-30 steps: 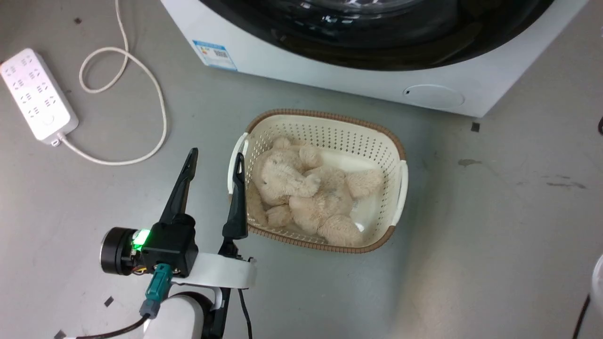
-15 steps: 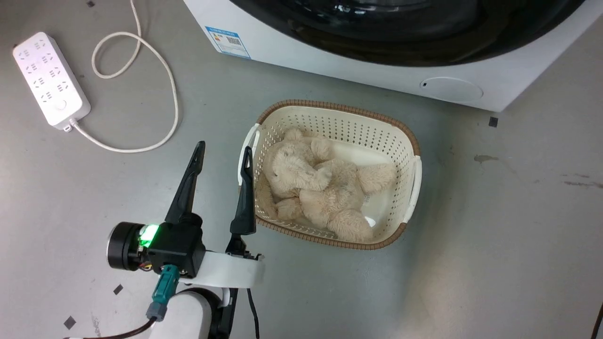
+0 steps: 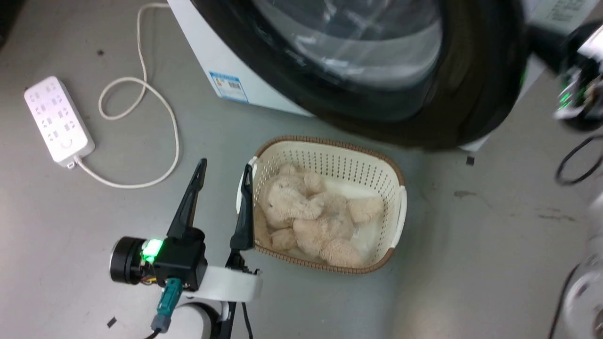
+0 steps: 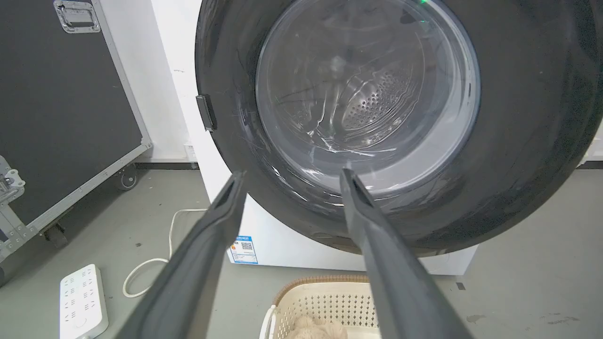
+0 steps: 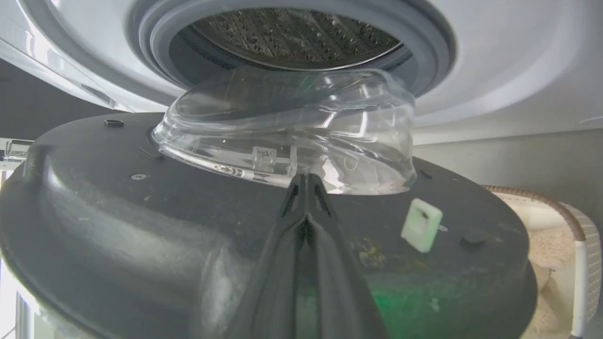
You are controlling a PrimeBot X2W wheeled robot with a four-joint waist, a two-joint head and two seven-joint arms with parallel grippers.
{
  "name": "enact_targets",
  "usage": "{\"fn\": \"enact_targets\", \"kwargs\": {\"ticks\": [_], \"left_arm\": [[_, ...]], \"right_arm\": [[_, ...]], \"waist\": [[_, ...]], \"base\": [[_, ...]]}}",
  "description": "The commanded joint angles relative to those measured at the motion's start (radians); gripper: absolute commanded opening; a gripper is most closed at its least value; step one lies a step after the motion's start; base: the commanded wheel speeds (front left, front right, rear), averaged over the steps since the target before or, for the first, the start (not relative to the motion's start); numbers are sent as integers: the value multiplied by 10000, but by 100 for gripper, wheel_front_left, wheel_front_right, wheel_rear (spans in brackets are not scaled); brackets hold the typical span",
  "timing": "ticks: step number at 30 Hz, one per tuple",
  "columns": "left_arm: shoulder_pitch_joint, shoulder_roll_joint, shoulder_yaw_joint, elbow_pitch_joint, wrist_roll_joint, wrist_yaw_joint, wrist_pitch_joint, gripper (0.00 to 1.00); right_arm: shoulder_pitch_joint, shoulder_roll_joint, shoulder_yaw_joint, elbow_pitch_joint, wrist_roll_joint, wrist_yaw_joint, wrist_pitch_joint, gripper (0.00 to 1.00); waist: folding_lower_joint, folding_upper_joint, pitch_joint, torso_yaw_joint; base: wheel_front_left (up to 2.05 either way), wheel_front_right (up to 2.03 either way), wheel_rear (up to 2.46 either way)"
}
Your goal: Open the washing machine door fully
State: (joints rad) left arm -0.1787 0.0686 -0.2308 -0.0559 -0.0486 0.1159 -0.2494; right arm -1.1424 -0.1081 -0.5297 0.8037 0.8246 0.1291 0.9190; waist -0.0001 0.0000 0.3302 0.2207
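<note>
We see the washing machine door [image 3: 471, 94] standing partly open, swung away from the front of the washing machine [image 3: 202, 52] on its left-hand hinge, its black rim reaching out above the far edge of the basket [image 3: 330, 143] on the floor. From the right wrist we look at the door's inner face, with the clear glass bowl [image 5: 292, 136] bulging toward the steel drum [image 5: 292, 37] and its grey rubber ring [image 5: 155, 28], and a pale latch piece [image 5: 420, 225] near the rim. The right gripper [image 5: 301, 176] has its jaws pressed together with nothing between them, and the tips seem to rest on that inner face at the foot of the glass bowl. The left gripper [image 3: 224, 165] is held level well above the floor with its jaws spread wide and empty, pointing at the washing machine door. A beige plush toy [image 3: 301, 212] lies in the basket. A white power strip [image 3: 56, 122] and its looped cable [image 3: 165, 122] lie on the grey floor to the left.
</note>
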Motion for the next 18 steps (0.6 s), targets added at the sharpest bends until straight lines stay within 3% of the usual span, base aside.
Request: {"fn": "enact_targets", "kwargs": {"ticks": [1, 7, 10, 18], "left_arm": [[108, 67, -48, 39, -20, 57, -119, 100], [552, 200, -92, 313, -44, -77, -124, 100], [754, 253, -177, 457, -62, -190, -124, 100], [1106, 252, -368, 642, -105, -308, -124, 100]], "right_arm": [[215, 306, 43, 26, 294, 16, 275, 0], [2452, 566, 1185, -1688, 1111, 16, 696, 0], [3471, 573, 2364, -2263, 2309, 16, 758, 0], [5480, 576, 5264, -3440, 4636, 16, -234, 0]], "waist": [[1, 0, -264, -67], [1, 0, -1063, -54], [1, 0, -1375, -16], [1, 0, -1868, 199]], "base": [[0, 0, 0], [0, 0, 0], [0, 0, 0], [0, 0, 0]]}}
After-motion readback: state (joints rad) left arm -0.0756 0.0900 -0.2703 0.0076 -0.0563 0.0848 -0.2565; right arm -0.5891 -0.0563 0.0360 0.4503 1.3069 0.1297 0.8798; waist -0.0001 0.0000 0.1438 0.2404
